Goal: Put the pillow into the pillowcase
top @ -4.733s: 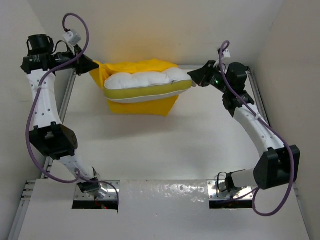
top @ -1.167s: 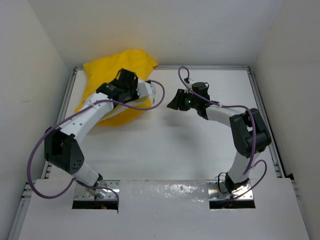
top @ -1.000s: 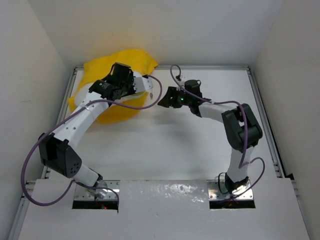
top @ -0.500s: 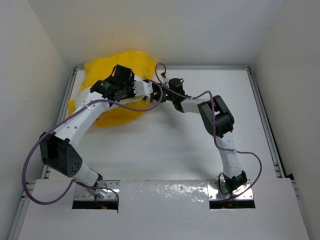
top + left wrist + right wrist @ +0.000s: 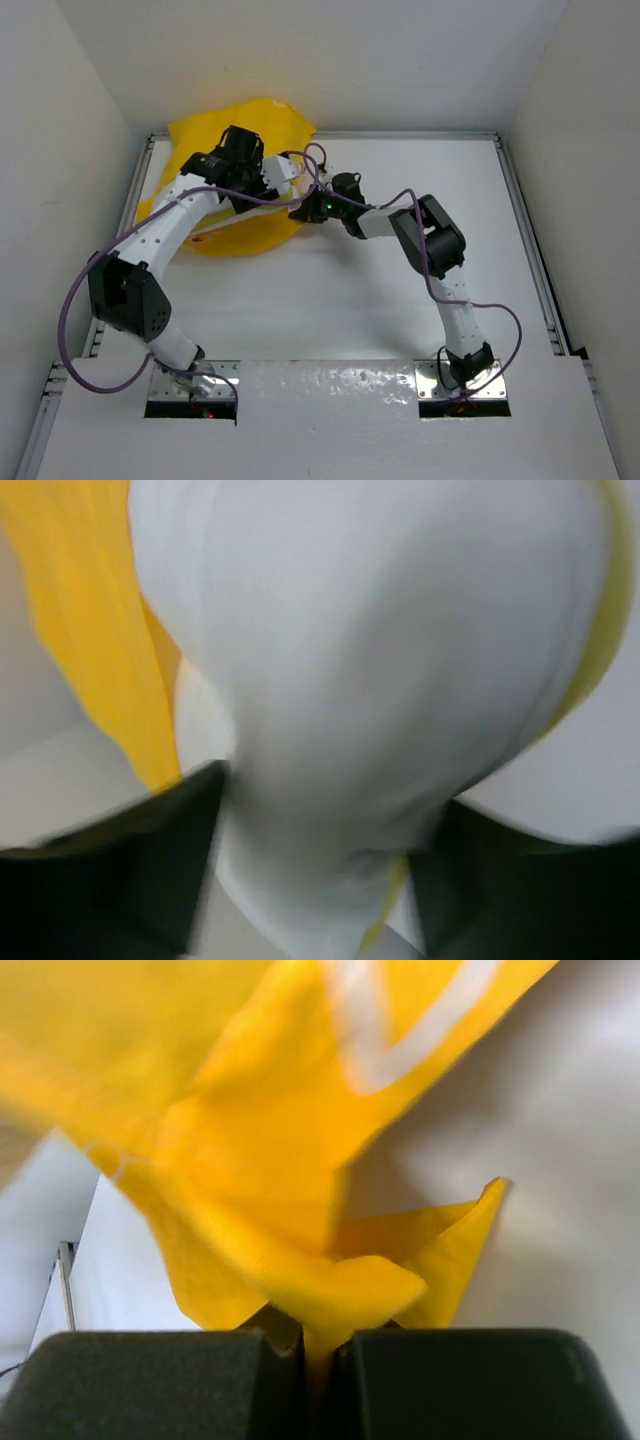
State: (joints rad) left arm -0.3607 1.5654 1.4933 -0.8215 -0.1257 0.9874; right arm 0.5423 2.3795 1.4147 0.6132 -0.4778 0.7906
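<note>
Overhead view of a white desk with two robot arms reaching to the upper left of the frame. There the pillowcase, bright yellow cloth, lies in a bunched heap against the back left corner.

The left gripper is buried in that heap. Its wrist view shows its fingers spread around a pinched end of the pillow, a plump white bulge with yellow cloth draped down its left side.

Just right of the heap, the right gripper is closed tight on a thin fold of the pillowcase, which rises from between its fingers.

A second ago the right gripper hung apart from the heap, holding nothing. It has since moved left and taken hold of the cloth edge. Several seconds ago both arms held the bundle stretched between them at the back.

This likely means the right arm can now pull the opening over the pillow while the left pushes it in.

Count: one pillow, one pillowcase, two arms, two grippers.
</note>
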